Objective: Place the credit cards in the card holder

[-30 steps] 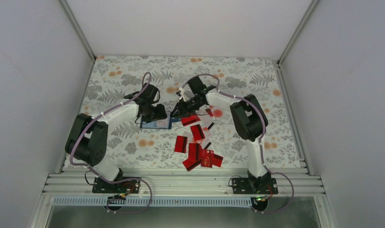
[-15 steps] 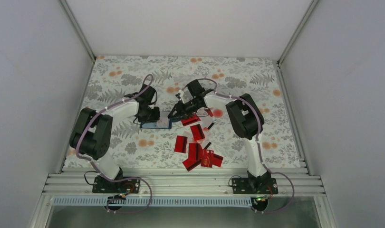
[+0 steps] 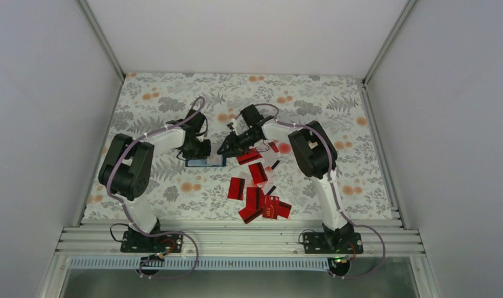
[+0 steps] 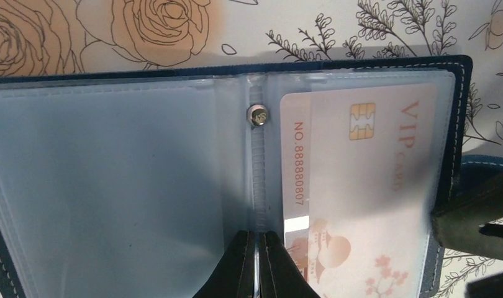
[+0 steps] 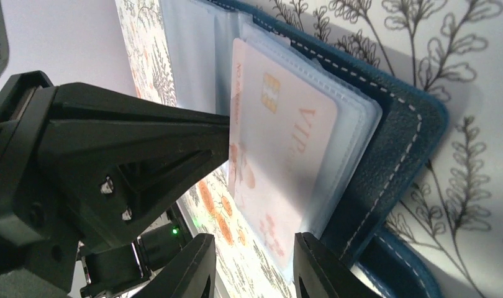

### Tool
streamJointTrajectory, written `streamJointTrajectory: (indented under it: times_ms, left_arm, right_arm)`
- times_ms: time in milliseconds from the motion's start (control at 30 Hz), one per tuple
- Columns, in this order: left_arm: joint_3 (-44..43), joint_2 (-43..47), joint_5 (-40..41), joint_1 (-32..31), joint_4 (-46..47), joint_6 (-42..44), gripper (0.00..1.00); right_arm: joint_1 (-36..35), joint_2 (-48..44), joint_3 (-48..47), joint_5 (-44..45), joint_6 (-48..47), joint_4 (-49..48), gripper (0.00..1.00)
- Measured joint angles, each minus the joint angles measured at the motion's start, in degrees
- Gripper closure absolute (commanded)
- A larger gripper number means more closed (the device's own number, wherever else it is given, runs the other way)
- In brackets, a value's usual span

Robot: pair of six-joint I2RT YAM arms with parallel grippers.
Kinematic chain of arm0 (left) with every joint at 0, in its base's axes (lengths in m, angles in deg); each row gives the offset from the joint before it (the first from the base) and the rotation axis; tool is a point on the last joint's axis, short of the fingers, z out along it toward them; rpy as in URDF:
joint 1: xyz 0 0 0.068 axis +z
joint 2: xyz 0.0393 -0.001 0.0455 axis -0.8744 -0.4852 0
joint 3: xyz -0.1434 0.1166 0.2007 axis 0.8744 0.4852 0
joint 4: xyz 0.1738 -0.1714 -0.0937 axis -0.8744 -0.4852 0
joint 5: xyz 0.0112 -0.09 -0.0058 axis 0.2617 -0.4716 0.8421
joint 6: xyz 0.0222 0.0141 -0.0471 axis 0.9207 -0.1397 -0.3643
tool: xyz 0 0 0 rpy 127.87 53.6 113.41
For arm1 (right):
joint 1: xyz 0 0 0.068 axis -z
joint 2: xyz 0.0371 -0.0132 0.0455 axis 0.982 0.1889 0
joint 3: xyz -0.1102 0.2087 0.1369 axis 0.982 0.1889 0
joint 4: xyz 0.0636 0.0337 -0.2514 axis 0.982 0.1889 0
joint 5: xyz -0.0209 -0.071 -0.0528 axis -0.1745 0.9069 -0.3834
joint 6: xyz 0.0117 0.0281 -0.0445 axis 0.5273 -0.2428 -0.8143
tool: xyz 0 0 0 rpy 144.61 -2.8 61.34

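A white card point(image 4: 361, 186) tucked into the right half of an open blue wallet point(image 4: 454, 124) reads "VIP" in red along the side nearest the wallet's right edge. Fainter small lettering beside it looks like "CARD". "NO.888880807" runs along the side nearest the fold. Most print on the loose red cards point(image 3: 236, 187) is too small to read.

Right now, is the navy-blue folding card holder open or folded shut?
Open. The navy-blue folding card holder lies spread on the floral table, clear plastic sleeves exposed, a white VIP card tucked in one.

Open navy card holder point(image 4: 112, 186), white card point(image 4: 361, 174) inside
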Motion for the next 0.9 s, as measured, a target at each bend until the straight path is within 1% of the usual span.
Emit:
streamJointTrajectory:
  times_ms: [300,433,667,900]
  left_arm:
    - [-0.04,-0.31,-1.22,0.24,0.5,0.26,0.96]
    - [-0.07,-0.5,-1.66,0.24,0.92,0.28,0.96]
    - [-0.37,-0.83,-1.88,0.24,1.2,0.31,0.98]
    - [-0.37,-0.85,-2.01,0.24,1.2,0.31,0.98]
  right_arm:
    - [-0.02,2.12,-2.82,0.09,-0.04,1.7,0.69]
    - [-0.04,2.16,-3.5,1.51,-0.9,3.43,0.68]
    - [-0.11,0.04,-3.41,4.87,-2.89,5.99,0.68]
    - [-0.11,-0.46,-3.3,6.32,-3.65,6.99,0.68]
